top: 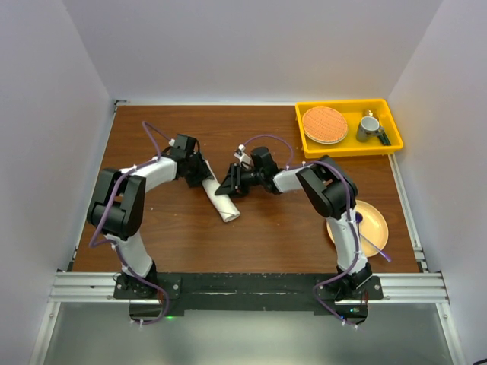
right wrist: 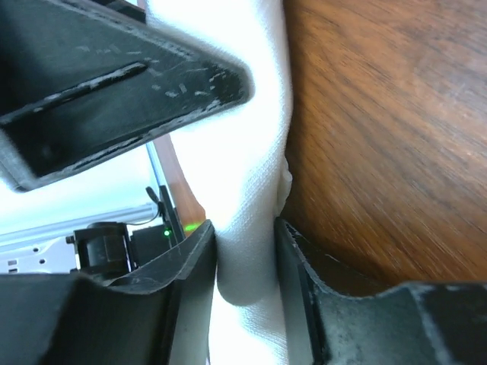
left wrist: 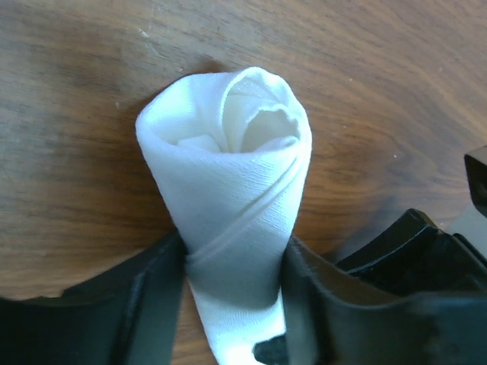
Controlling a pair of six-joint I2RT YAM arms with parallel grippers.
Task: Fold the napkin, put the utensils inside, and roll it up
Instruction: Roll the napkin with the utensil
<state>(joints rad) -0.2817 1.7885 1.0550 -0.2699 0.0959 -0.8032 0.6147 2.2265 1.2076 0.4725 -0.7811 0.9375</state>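
The off-white napkin (top: 226,206) lies rolled into a tube on the brown table, slanting from upper left to lower right. My left gripper (top: 201,176) is shut on its upper end. In the left wrist view the roll (left wrist: 228,167) stands between the two black fingers (left wrist: 156,293) and its open spiral end faces the camera. My right gripper (top: 229,182) is opening on the roll from the right. In the right wrist view the cloth (right wrist: 247,152) is between the fingers (right wrist: 300,266). The gold fork shows in no view.
A yellow tray (top: 388,114) at the back right holds an orange round waffle (top: 325,125) and a grey cup (top: 370,126). A pale yellow plate (top: 373,220) lies at the right, partly under my right arm. The left gripper's black finger (right wrist: 129,76) crosses the right wrist view.
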